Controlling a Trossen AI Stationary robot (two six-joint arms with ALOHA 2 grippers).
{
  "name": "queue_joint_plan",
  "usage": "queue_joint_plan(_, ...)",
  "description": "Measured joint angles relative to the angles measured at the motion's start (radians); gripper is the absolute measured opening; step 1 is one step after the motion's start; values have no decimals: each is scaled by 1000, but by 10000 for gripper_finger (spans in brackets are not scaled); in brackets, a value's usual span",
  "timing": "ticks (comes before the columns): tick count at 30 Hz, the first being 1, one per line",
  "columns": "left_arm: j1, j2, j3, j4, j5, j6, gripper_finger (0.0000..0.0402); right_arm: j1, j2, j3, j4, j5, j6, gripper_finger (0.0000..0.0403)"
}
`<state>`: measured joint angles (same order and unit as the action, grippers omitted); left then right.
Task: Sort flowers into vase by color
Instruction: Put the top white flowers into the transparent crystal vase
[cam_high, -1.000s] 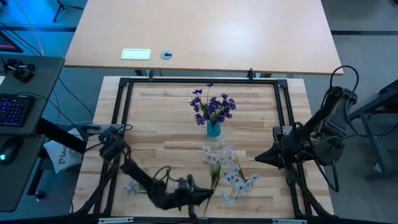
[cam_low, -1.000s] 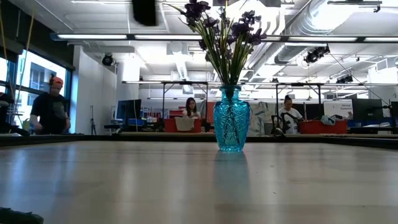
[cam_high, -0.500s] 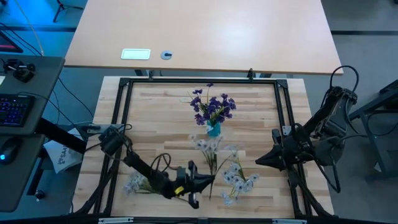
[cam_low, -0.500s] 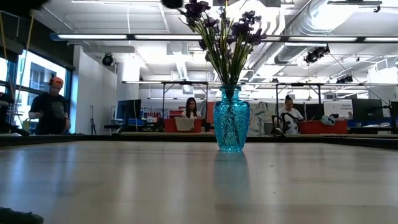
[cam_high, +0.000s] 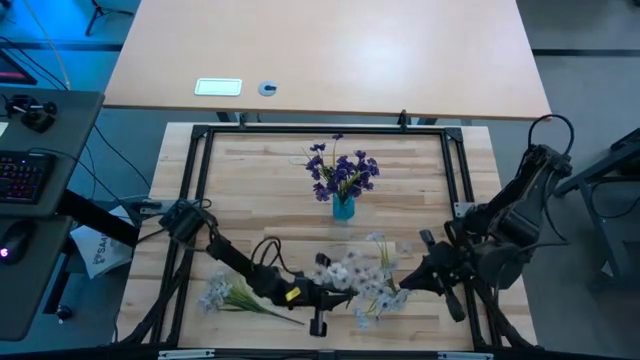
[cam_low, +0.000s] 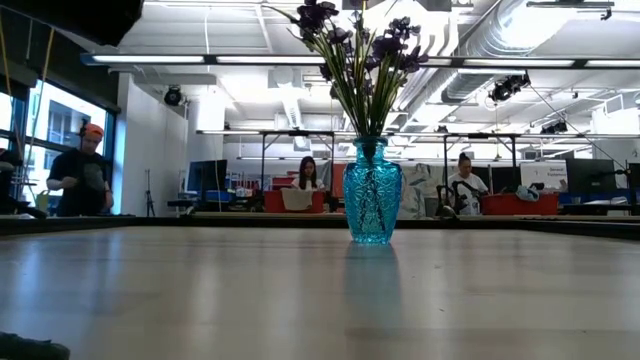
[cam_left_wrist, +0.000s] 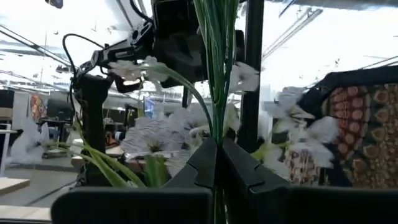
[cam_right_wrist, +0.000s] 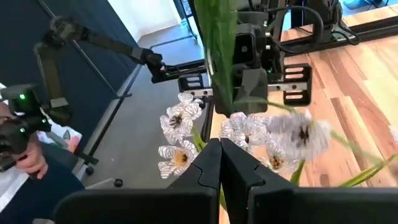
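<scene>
A turquoise glass vase (cam_high: 343, 207) (cam_low: 372, 195) stands mid-table with dark purple flowers (cam_high: 341, 172) stuck in it by their stems. My left gripper (cam_high: 335, 292) (cam_left_wrist: 216, 142) is raised near the table's near edge, shut on a white-flowered sprig (cam_high: 342, 270). My right gripper (cam_high: 403, 283) (cam_right_wrist: 217, 142) faces it from the right, shut, with a green stem (cam_right_wrist: 217, 56) rising from its fingertips. More white flowers (cam_high: 385, 292) are held in the air between the two grippers. Another white bunch (cam_high: 225, 295) lies at the near left. My left gripper pinches the sprig's green stems (cam_left_wrist: 214, 118) between its two fingers, which lie across them. The blooms (cam_left_wrist: 155, 137) spread beyond the fingertips. My right gripper has a green stem (cam_right_wrist: 221, 93) running out from between its shut fingers; white blooms (cam_right_wrist: 249, 130) sit just beyond the tips.
A black metal frame (cam_high: 200, 180) rims the wooden table. Cables loop along my left arm (cam_high: 262, 262). The far half of the table around the vase is bare wood (cam_high: 260, 170). People stand in the room behind (cam_low: 80, 170).
My left gripper has moved away from the near edge toward the right and tipped over. Its white sprig, which stood up near the vase, is now held in the air toward my right gripper. My right gripper has moved toward the near edge and left, up to the white flowers.
</scene>
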<state>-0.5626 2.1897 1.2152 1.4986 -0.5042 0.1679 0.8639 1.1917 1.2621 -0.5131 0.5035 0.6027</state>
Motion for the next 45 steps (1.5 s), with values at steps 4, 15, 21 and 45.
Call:
queue_joint_plan(4, 47, 0, 0, 5, 68, -55, 0, 0, -7, 0, 23, 4, -16, 0)
queue_joint_plan(15, 140, 0, 130, -102, 269, -85, 0, 1, -119, 0, 156, 97, -205, 0)
queue_joint_plan(21, 159, 31, 187, -160, 282, -86, 0, 1, -167, 0, 161, 146, -271, 0)
queue_joint_plan(45, 216, 340, 573, -142, 227, -220, 0, 1, -184, 0, 194, 152, -342, 0)
